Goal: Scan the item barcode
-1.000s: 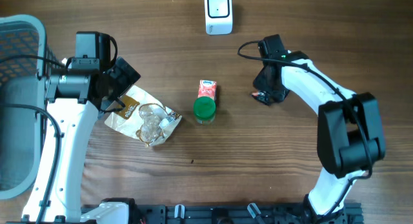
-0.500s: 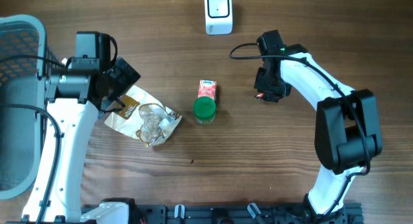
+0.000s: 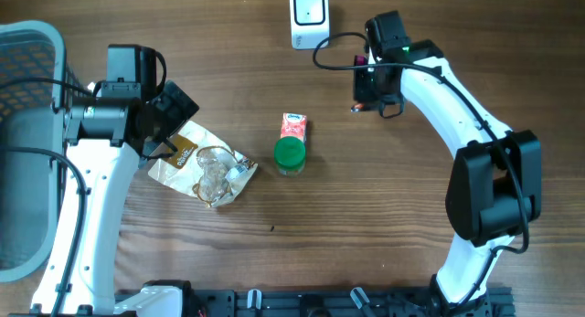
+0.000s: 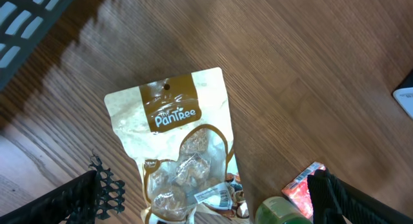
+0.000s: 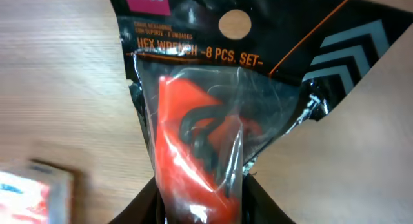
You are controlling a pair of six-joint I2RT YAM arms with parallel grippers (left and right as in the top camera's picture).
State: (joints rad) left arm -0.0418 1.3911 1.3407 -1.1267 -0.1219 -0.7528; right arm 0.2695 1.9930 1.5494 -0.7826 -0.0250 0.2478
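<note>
Since a second ago: right gripper carried hex wrench packet from mid-table up toward scanner.
Left gripper: jaws wide, holding nothing, hovers over snack pouch.
Right gripper: narrow, clamped on packet's lower end. Packet's long axis runs straight out from jaws.
Scanner near, ahead and to left of right gripper. Left gripper well apart from it, so right arm nearer.
Count: one pouch, one carton, one green-capped bottle, one scanner, one packet.

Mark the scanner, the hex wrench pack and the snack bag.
scanner (image 3: 309, 17), overhead view, white top face.
hex wrench pack (image 5: 193, 137), right wrist view, red insert behind clear plastic.
snack bag (image 4: 177, 114), left wrist view, brown logo panel.
</note>
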